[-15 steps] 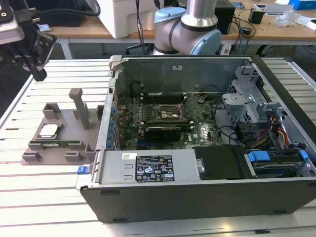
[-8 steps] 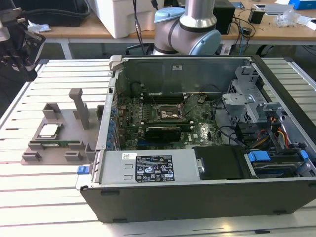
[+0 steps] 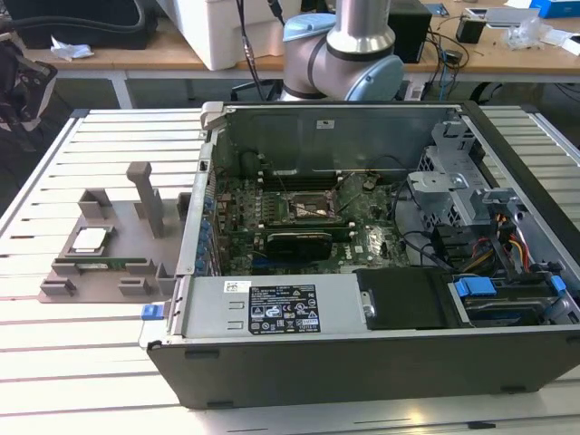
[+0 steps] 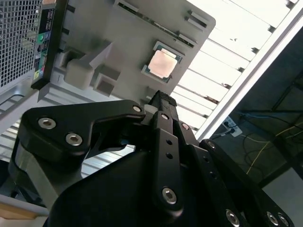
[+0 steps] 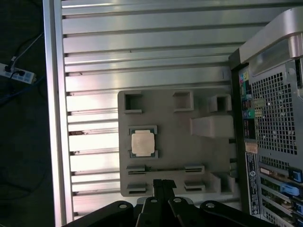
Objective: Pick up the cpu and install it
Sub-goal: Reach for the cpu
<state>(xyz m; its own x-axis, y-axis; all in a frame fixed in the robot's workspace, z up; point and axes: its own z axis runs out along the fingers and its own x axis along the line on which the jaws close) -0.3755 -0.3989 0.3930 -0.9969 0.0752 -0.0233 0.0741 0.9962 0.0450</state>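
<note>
No print legible anywhere. Exterior view: big black label on PSU has rows of tiny white print + small symbols, too small to read. The small white sticker just beside it is equally unreadable. Another small sticker on the case inner wall, also unreadable. In both wrist views: label strip down the case rear beside the grille, w/ coloured marks + fine print, can't be made out. Cpu top: bright sheen, no marking to be read.
</note>
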